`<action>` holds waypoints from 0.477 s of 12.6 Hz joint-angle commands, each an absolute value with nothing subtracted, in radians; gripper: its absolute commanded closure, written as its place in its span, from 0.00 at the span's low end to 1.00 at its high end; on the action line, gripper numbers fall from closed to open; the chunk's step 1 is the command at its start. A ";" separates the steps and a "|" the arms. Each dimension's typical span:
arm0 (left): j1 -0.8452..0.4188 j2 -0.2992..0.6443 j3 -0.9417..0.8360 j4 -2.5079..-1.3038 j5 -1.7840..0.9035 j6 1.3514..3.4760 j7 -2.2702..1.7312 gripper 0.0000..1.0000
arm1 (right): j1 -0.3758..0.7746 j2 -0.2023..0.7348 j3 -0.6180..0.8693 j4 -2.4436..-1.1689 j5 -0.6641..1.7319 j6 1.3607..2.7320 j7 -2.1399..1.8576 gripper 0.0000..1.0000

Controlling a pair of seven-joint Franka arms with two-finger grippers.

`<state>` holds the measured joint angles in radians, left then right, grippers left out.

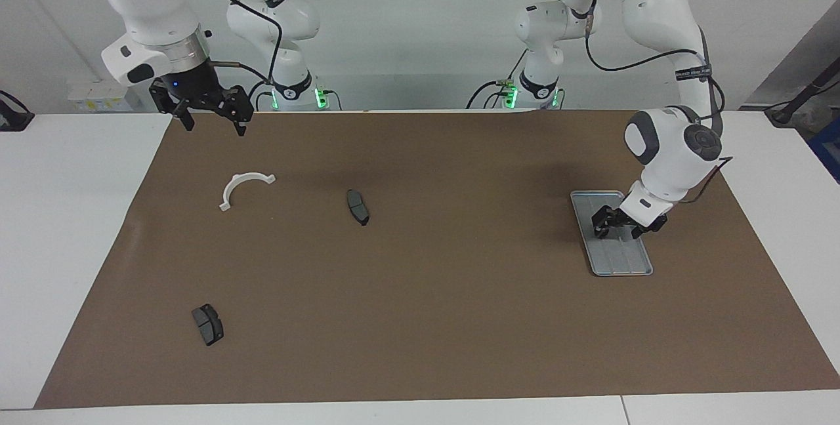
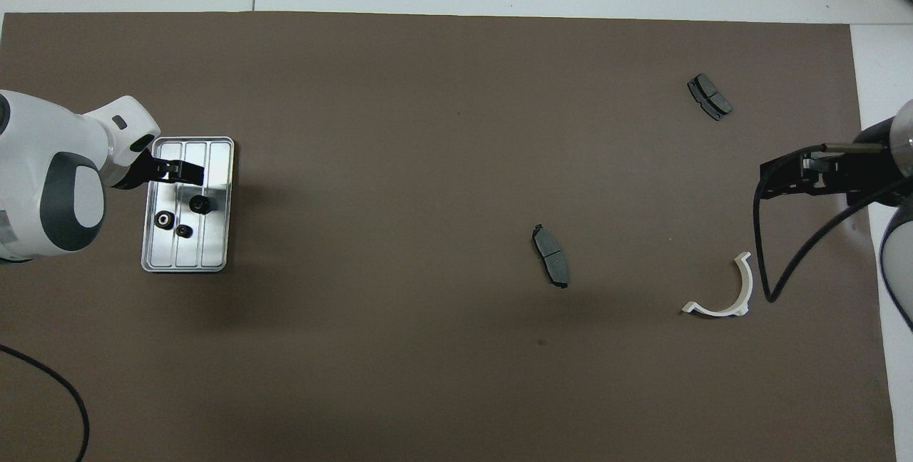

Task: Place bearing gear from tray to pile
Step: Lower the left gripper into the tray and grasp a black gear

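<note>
The silver-grey tray (image 1: 623,261) lies on the brown mat toward the left arm's end and also shows in the overhead view (image 2: 214,248). Three small black bearing gears (image 2: 200,203) (image 2: 163,219) (image 2: 184,231) lie in it. My left gripper (image 1: 617,225) hangs low over the tray and appears over its farther half from above (image 2: 192,175). The pile lies toward the right arm's end: a white half-ring bracket (image 1: 244,187) (image 2: 724,291) and two dark brake pads (image 1: 357,206) (image 1: 208,324). My right gripper (image 1: 210,113) waits, open and empty, raised over the mat's right end.
The brown mat (image 1: 459,320) covers most of the white table. One brake pad (image 2: 551,255) lies near the mat's middle. The other (image 2: 709,96) lies farther from the robots than the bracket. A black cable (image 2: 767,262) hangs from the right arm.
</note>
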<state>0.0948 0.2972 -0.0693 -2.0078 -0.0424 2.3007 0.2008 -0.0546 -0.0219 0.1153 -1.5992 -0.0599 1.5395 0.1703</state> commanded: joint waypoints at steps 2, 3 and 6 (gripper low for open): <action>0.074 0.282 -0.061 -2.036 -0.041 2.318 0.206 0.09 | -0.067 -0.035 0.121 -1.615 -0.043 1.557 0.144 0.00; 0.072 0.281 -0.061 -2.036 -0.041 2.315 0.206 0.14 | -0.067 -0.035 0.121 -1.615 -0.043 1.557 0.146 0.00; 0.072 0.279 -0.063 -2.042 -0.041 2.304 0.204 0.27 | -0.067 -0.035 0.121 -1.615 -0.043 1.557 0.146 0.00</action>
<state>0.0822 0.2971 -0.0706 -2.0138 -0.0423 2.3000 0.2008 -0.0546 -0.0219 0.1153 -1.5992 -0.0599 1.5395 0.1703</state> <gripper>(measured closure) 0.229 0.000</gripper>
